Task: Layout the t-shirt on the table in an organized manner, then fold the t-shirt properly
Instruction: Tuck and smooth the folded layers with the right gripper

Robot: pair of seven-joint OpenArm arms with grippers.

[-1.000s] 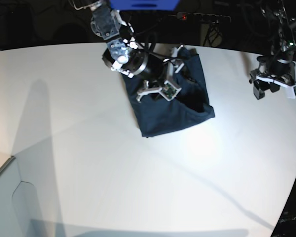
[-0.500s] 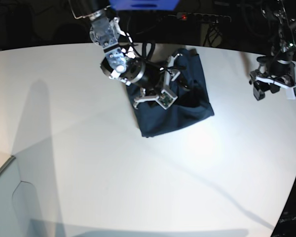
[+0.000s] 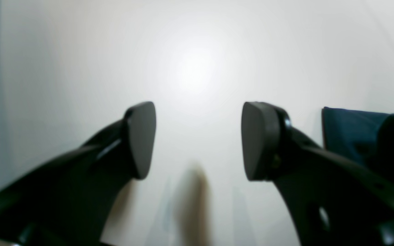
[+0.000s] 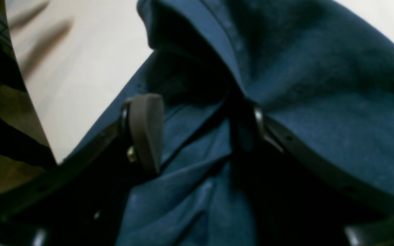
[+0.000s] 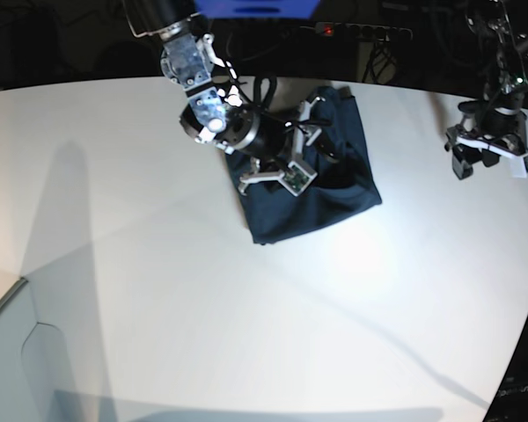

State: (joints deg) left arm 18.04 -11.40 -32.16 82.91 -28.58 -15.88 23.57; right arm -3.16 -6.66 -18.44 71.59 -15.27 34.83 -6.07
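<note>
While our right jaws (image 4: 197, 133) gape over the folded dark navy cloth t-shirt (image 5: 321, 189), gripping nothing, our left jaws (image 3: 198, 140) hang open and empty above the glossy white counter (image 5: 202, 308).

The right hand (image 4: 197, 136) hangs low with jaws spread, while the left hand (image 3: 198, 140) hovers apart, jaws wide.

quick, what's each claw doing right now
Left claw: open, empty, above the table.
Right claw: open, fingers down in the t-shirt folds, not clamped.
</note>
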